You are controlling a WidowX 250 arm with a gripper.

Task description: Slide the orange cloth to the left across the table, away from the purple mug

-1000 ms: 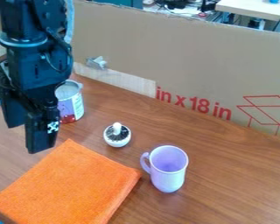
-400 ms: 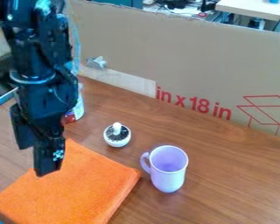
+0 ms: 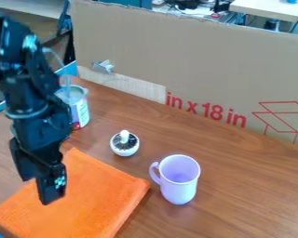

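The gripper [image 3: 38, 189] hangs over the left part of the orange cloth [image 3: 89, 200], its two fingers apart and nothing seen between them. The folded cloth lies flat at the lower left, partly hidden behind the gripper. Right of the cloth stands an upright pale purple mug [image 3: 179, 181], its handle toward the cloth. A small round white object with a dark top and a white knob [image 3: 125, 143] sits above the cloth's upper right edge. Behind the arm, a can [image 3: 78, 109] with a pale label is partly covered.
A tall cardboard panel [image 3: 201, 60] with red print closes off the back of the brown wooden table [image 3: 251, 195]. Blue edging [image 3: 67, 69] runs behind the arm at the left. Another table [image 3: 273, 10] with clutter stands beyond the cardboard.
The gripper has come almost straight down over the left part of the cloth. More of the can shows than a moment ago. The cloth, mug and small round object have stayed put.
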